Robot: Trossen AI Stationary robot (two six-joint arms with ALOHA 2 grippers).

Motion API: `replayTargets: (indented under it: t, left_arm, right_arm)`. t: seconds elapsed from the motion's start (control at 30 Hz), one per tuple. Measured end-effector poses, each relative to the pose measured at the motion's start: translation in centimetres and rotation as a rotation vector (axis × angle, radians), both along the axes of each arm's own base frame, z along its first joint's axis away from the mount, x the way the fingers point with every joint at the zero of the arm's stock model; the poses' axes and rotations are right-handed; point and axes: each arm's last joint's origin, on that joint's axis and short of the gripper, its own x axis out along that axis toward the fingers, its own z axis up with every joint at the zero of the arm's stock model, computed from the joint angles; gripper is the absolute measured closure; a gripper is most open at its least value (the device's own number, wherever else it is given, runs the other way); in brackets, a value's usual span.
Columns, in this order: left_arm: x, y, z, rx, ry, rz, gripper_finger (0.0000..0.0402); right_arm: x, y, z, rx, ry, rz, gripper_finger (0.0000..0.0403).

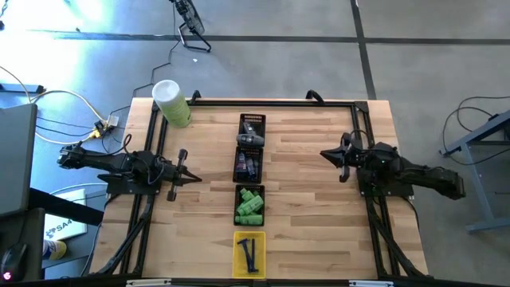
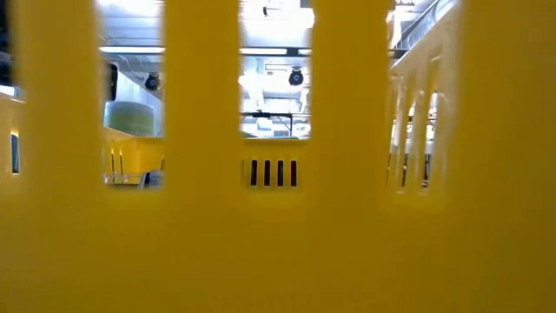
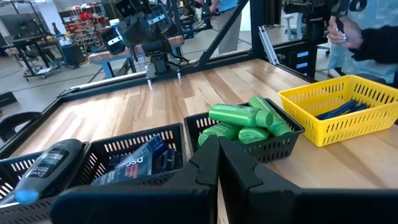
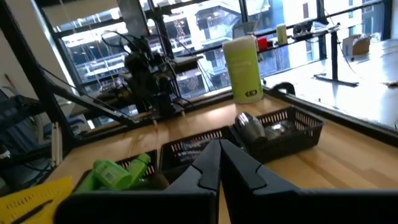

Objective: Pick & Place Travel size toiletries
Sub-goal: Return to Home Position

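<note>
The travel size toiletries lie sorted in a row of small trays down the table's middle. Grey pieces fill the far black tray, and dark tubes the one in front of it. Green bottles sit in the third black tray, and thin dark sticks in the yellow tray at the near edge. My left gripper hovers shut left of the row, pointing level at it. My right gripper hovers shut on the row's right side, also level. Neither holds anything.
A big pale-green cylinder with a white top stands at the table's far left corner. The yellow tray's slotted wall fills the low view. A person's hand shows beyond the table. Bare wood lies on both sides of the row.
</note>
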Motion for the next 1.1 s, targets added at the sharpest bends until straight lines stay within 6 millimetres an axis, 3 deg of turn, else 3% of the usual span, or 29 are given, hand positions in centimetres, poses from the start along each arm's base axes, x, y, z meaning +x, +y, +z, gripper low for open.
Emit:
replayTargets:
  t: [0.6,1.1]
  left_arm:
    - [0.29,-0.06,-0.42,-0.21,0.087,0.02,0.0401]
    - [0.64,-0.11,-0.97,-0.204,0.151,0.031,0.0401]
  right_arm:
    - [0.06,-0.03,-0.24,-0.039,0.026,-0.005,0.0401]
    - [0.08,-0.03,-0.31,-0.045,0.031,-0.005,0.0401]
